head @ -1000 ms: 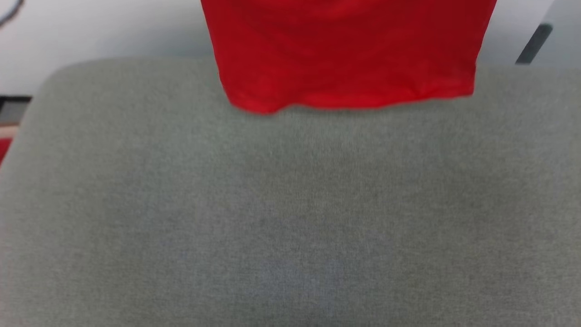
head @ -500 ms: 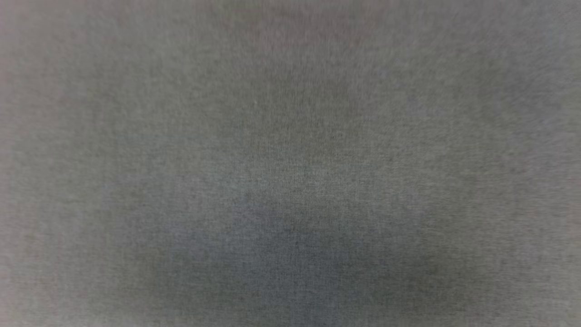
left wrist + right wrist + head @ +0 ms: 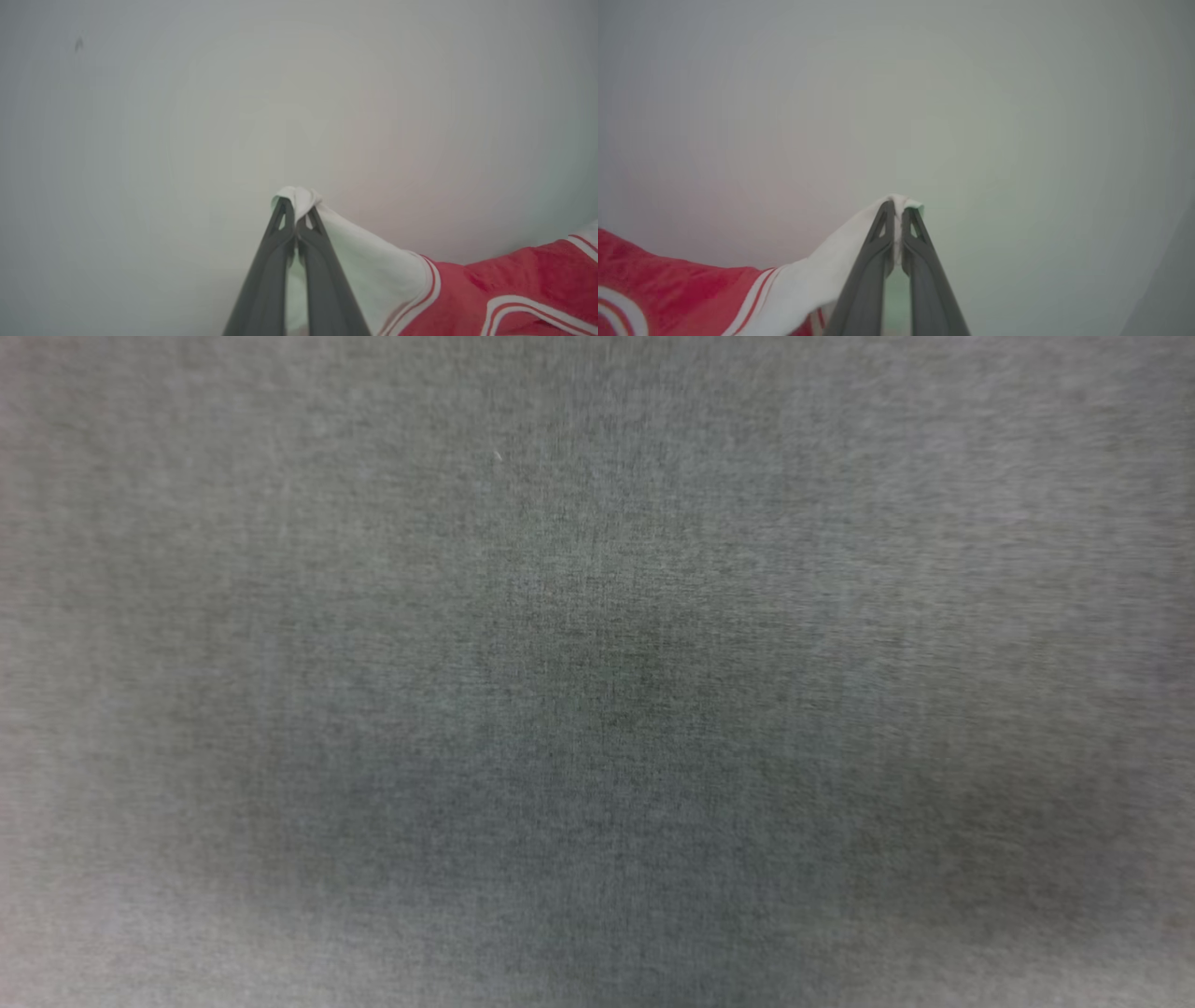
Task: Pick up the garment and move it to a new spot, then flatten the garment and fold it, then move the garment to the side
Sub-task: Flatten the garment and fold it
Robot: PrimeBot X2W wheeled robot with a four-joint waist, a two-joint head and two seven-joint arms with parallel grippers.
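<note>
My head camera has dipped since a second ago: the red hem that hung at 12 o'clock has left its frame, and the grey cushion point(image 3: 597, 672) now lies below. I judge the lift done and the carry under way. The left gripper point(image 3: 296, 210) is clamped on one white sleeve point(image 3: 364, 252) and the right gripper point(image 3: 900, 209) on the other, holding the garment point(image 3: 514, 284) aloft before a pale wall point(image 3: 187, 93). Cloth trails to 4 o'clock in the left wrist view and 8 o'clock in the right. The shoulders span the grippers, so the long axis likely hangs down, hem lowest.
</note>
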